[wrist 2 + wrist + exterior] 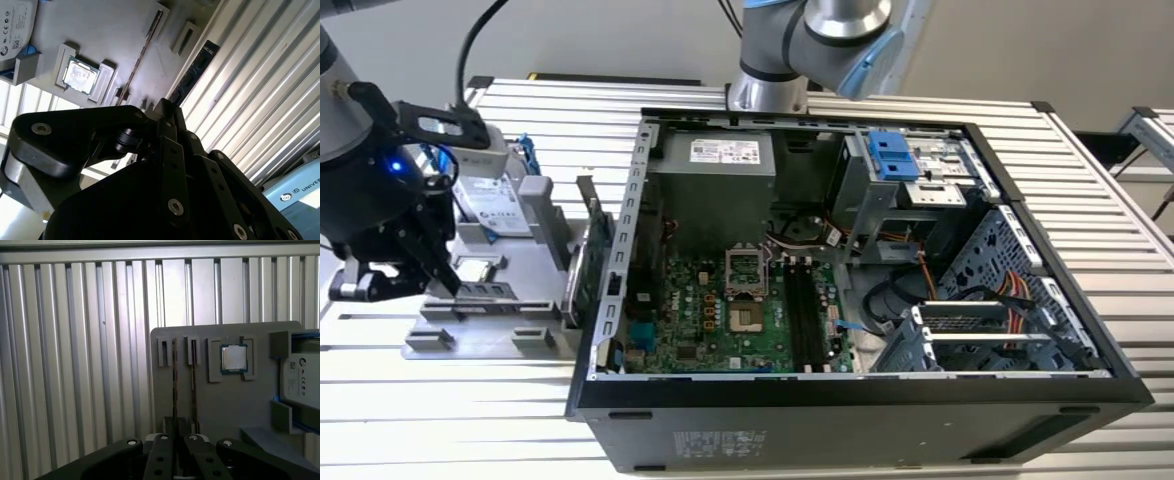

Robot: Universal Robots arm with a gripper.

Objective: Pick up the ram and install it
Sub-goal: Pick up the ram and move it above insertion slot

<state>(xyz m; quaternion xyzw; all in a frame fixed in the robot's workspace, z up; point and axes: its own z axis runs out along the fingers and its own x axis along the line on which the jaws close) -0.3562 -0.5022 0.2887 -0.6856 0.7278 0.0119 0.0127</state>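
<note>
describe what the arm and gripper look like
Silver-grey arm with light blue joint caps. The gripper is matte black, made of linked bars with silver screws. A blue light glows above it and a black cable loops up.

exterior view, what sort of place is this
Probably a robotics lab bench for computer assembly: an open computer case with its motherboard bare, a grey parts holder beside it, on a slotted aluminium table.
</note>
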